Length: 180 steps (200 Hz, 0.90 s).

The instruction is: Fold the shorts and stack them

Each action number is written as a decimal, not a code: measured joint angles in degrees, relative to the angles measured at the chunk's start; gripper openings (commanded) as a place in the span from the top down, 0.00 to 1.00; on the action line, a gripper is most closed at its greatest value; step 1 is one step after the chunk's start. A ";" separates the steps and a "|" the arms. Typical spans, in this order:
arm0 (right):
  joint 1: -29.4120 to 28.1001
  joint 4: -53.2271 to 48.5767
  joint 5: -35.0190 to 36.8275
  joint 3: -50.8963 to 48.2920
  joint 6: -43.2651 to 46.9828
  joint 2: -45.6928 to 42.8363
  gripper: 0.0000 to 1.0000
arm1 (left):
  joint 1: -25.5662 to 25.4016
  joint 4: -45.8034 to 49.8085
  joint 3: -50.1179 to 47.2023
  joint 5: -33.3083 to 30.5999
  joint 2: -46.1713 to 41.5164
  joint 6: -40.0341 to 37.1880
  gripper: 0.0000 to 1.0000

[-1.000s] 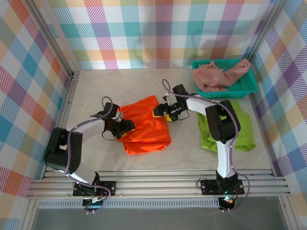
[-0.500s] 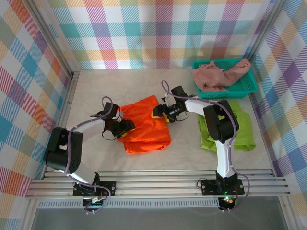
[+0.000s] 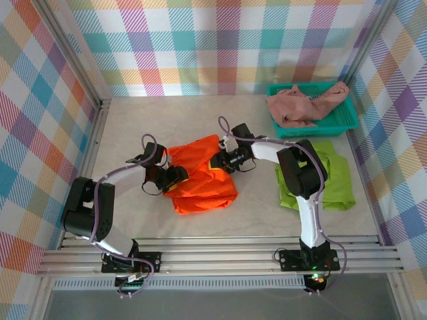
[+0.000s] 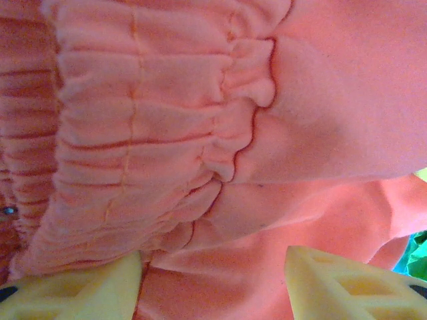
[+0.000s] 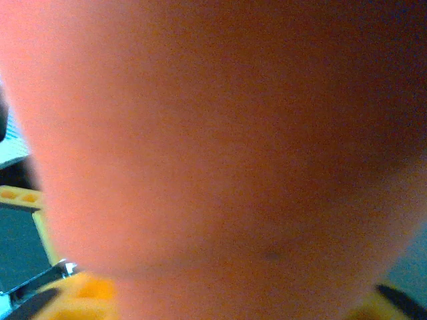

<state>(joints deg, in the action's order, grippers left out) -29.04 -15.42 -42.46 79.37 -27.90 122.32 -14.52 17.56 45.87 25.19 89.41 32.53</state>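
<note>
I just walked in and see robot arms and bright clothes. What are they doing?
Two robot arms are working on the orange shorts in the middle of the table. The left tool sits at their left edge, fingers apart near the stretchy waistband. The right tool is pushed up against their far right corner. The green shorts lie on the right, and the pink shorts are bunched in the teal basket. Nothing is stacked yet.

One pair of shorts (image 3: 203, 183) lay between your left claw (image 3: 175, 179) and right claw (image 3: 220, 163). A second pair (image 3: 337, 183) lay right of the right claw, and a third pair (image 3: 300, 107) in the mesh basket (image 3: 347, 121) beyond it.
</note>
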 measured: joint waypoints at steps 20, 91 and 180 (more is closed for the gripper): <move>0.00 -0.46 0.72 0.00 0.26 0.00 0.83 | 0.02 -0.24 -0.31 -0.02 -0.48 0.02 0.37; -0.96 -13.00 9.62 2.69 7.19 -6.49 1.00 | -0.09 0.15 -2.25 -2.97 -9.90 0.52 0.00; -0.94 -40.74 28.52 13.81 18.80 -16.39 1.00 | -0.09 2.03 -2.38 -5.99 -20.55 0.68 0.00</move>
<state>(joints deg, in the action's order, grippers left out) -29.98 -56.16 -13.93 93.19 -9.10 105.93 -14.61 19.59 43.48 19.20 68.86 33.21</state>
